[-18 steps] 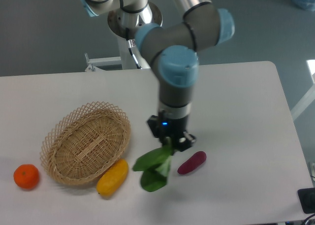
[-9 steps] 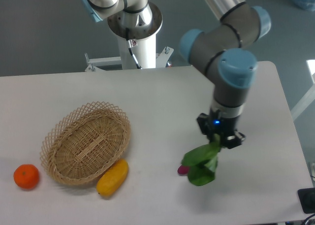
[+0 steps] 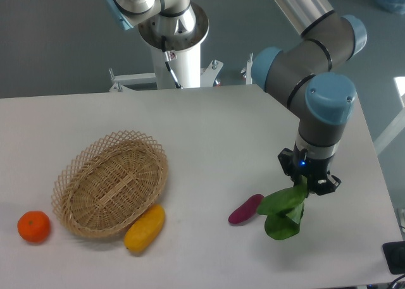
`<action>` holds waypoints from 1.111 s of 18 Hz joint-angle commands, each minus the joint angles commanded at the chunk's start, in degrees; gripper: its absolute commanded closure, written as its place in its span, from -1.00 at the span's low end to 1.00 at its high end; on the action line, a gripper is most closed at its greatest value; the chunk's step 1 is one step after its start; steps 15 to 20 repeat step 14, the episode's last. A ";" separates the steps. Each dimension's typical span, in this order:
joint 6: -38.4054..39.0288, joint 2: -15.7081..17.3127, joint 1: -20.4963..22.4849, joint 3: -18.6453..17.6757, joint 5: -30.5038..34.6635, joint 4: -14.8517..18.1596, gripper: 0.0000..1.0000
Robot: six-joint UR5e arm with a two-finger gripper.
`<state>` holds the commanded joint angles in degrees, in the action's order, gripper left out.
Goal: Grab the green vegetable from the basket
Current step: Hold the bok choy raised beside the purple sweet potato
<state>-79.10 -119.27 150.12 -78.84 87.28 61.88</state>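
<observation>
Rightward is where my arm has swung since a second ago: then I hung just right of the basket with the leaves dangling between the yellow fruit and the purple piece, and now I stand past the purple piece, near the right side of the table. My gripper points straight down and is closed on the pale stalk end of the green vegetable, so the broad leaves droop below the fingers; gripping the firm stalk rather than the floppy leaves is what keeps the hold sure, I judge. The vegetable is clear of the basket and well apart from it, hanging low over the table just to the right of the purple piece, and I cannot tell whether its lowest leaf brushes the surface. The basket itself lies on the left with nothing showing inside it, the yellow fruit touching its lower rim from outside and an orange lying apart at its left. As I read it, the pick itself is done, since the vegetable is out and held; what is left is only to keep the grip firm, because a leaf catching the table or the purple piece could tug the stalk loose.
</observation>
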 joint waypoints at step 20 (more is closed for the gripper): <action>-0.27 -0.26 -0.17 -0.17 1.23 -0.09 0.43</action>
